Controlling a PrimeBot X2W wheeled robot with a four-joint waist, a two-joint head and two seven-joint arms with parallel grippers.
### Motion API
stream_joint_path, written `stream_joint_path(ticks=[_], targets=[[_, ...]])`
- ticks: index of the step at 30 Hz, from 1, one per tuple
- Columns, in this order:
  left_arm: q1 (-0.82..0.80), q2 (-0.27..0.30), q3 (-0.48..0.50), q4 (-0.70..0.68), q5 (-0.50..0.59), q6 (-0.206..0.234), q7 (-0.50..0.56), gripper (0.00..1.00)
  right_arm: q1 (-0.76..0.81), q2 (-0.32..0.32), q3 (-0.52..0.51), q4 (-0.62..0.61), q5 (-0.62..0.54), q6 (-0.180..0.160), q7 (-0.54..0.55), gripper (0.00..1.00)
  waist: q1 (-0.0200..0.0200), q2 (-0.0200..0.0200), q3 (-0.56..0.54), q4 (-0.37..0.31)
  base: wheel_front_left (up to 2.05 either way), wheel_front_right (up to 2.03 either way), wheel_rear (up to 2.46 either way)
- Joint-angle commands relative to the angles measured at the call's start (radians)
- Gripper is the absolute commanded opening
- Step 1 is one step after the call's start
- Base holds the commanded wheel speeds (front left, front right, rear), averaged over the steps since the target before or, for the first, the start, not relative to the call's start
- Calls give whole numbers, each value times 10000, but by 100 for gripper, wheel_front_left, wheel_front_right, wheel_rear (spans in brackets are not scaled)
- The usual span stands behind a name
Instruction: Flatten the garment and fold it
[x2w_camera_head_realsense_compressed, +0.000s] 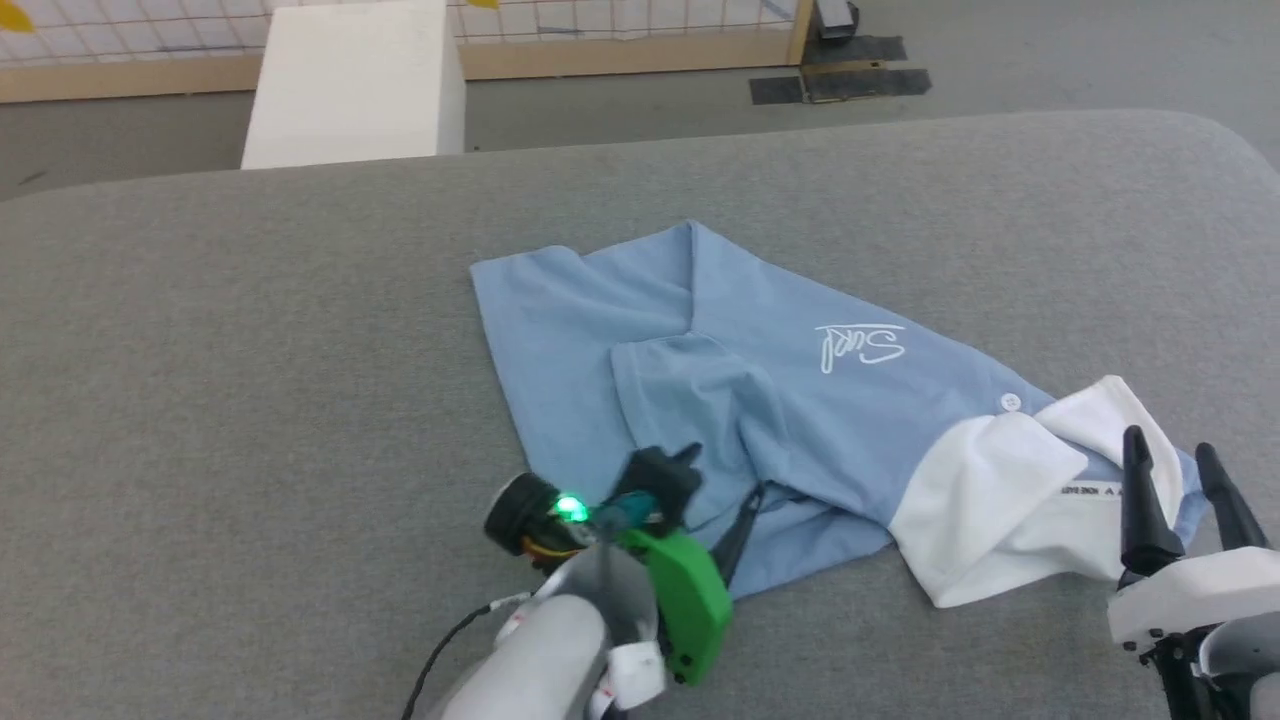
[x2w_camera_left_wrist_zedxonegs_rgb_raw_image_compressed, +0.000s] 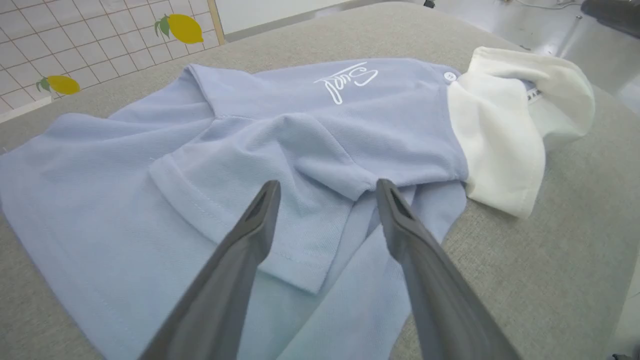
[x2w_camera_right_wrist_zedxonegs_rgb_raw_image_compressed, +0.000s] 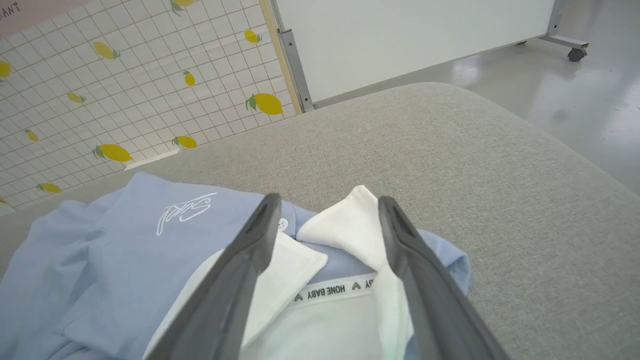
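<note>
The garment (x2w_camera_head_realsense_compressed: 800, 400), a light blue polo shirt, lies rumpled on the grey padded table (x2w_camera_head_realsense_compressed: 250, 400). Its white collar (x2w_camera_head_realsense_compressed: 1000, 500) points toward the lower right and its white script logo (x2w_camera_head_realsense_compressed: 860, 345) faces up. My left gripper (x2w_camera_head_realsense_compressed: 725, 480) hovers open over the near edge of the shirt. In the left wrist view the left gripper (x2w_camera_left_wrist_zedxonegs_rgb_raw_image_compressed: 327, 184) stands wide over a folded-over sleeve (x2w_camera_left_wrist_zedxonegs_rgb_raw_image_compressed: 240, 200), holding nothing. My right gripper (x2w_camera_head_realsense_compressed: 1170, 450) is open at the collar. In the right wrist view the right gripper (x2w_camera_right_wrist_zedxonegs_rgb_raw_image_compressed: 327, 199) straddles the collar (x2w_camera_right_wrist_zedxonegs_rgb_raw_image_compressed: 350, 225) and neck tape (x2w_camera_right_wrist_zedxonegs_rgb_raw_image_compressed: 325, 292) without gripping them.
A white block (x2w_camera_head_realsense_compressed: 350, 80) stands on the floor beyond the table's far edge. A gridded wall with lemon prints (x2w_camera_right_wrist_zedxonegs_rgb_raw_image_compressed: 125, 100) and a white board on wheels (x2w_camera_right_wrist_zedxonegs_rgb_raw_image_compressed: 400, 40) lie behind it. The table's rounded corner (x2w_camera_head_realsense_compressed: 1230, 140) is at the far right.
</note>
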Motion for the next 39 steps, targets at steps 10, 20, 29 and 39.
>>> stream_joint_path(ticks=[10, 20, 29, 39], targets=[[-1649, 17, -954, 1673, 831, 80, 1871, 100, -137, 2, 784, 188, 500, -15, -352, 100, 0, 0, 346, -1071, 0, 0, 0], [-2203, 9, -906, 1901, -185, 488, 1290, 0, -276, 3, 1162, 326, 699, -15, -587, 100, 0, 0, 545, -1281, 0, 0, 0], [-1857, 157, 116, 1260, -1877, 1429, -1179, 0, -178, 3, 1028, 139, 712, -15, -517, 100, 0, 0, 103, -267, 0, 0, 0], [769, 2204, 2769, -1606, -2712, 3354, -2193, 0, 25, 3, 982, -277, 707, -15, -218, 100, 0, 0, -68, 777, 0, 0, 0]])
